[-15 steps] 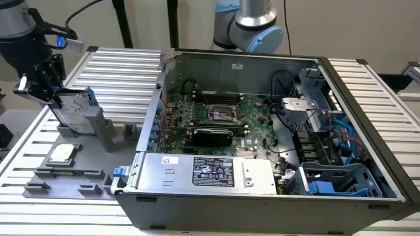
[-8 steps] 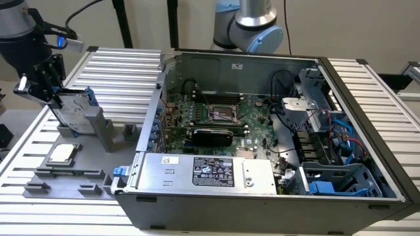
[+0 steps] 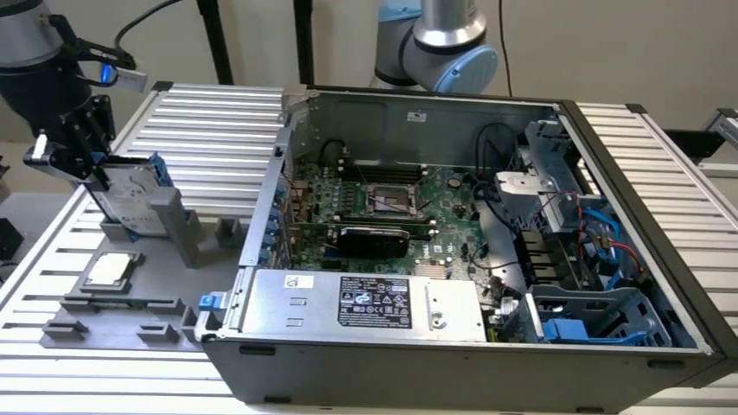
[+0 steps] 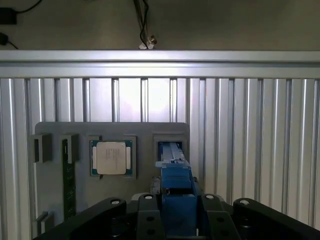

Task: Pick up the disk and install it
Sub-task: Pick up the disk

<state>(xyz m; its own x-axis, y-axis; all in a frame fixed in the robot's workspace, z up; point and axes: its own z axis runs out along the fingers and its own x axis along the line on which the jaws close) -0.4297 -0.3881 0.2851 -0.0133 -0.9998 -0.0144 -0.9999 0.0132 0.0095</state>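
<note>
Clamping the disk (image 3: 130, 194) between closed jaws, held upright, beside grey stand (image 3: 185, 226)

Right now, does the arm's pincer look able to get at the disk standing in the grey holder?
Likely yes: the pincer is right at the top edge of the upright disk, and nothing stands between them; the open computer case sits well aside.
</note>
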